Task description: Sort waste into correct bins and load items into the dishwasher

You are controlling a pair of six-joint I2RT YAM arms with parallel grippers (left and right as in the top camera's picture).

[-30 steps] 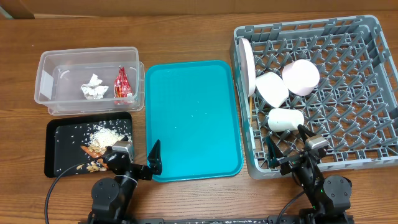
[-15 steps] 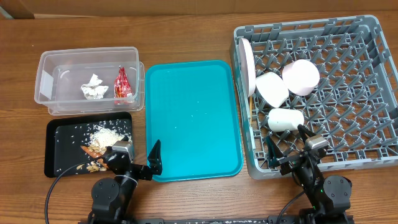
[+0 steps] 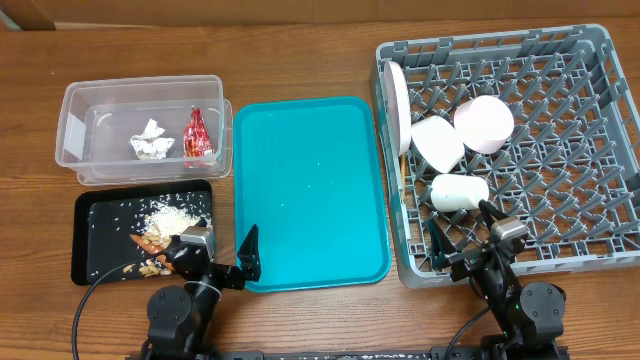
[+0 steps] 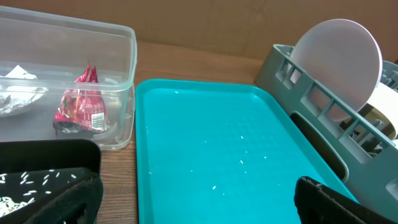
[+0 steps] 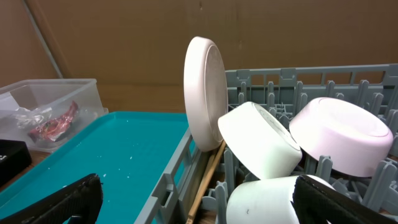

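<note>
My left gripper (image 4: pixel 199 208) and right gripper (image 5: pixel 202 208) both stand wide, with nothing between the fingers. Ahead-left of my left fingers, the tub (image 3: pixel 75 110) holds the silver wrapper (image 4: pixel 12 93) and red wrapper (image 4: pixel 81 106). The black tray (image 3: pixel 95 240) beside them carries rice (image 3: pixel 170 215) and sausage (image 3: pixel 143 240). Before my right fingers, the rack (image 3: pixel 560 170) holds plate (image 5: pixel 205 93), white bowl (image 5: pixel 258 149), pink bowl (image 5: pixel 339 134), cup (image 5: pixel 261 199) and chopsticks (image 5: pixel 208 177). Sorting looks done, I judge: best to rest wide, clear of every rim.
</note>
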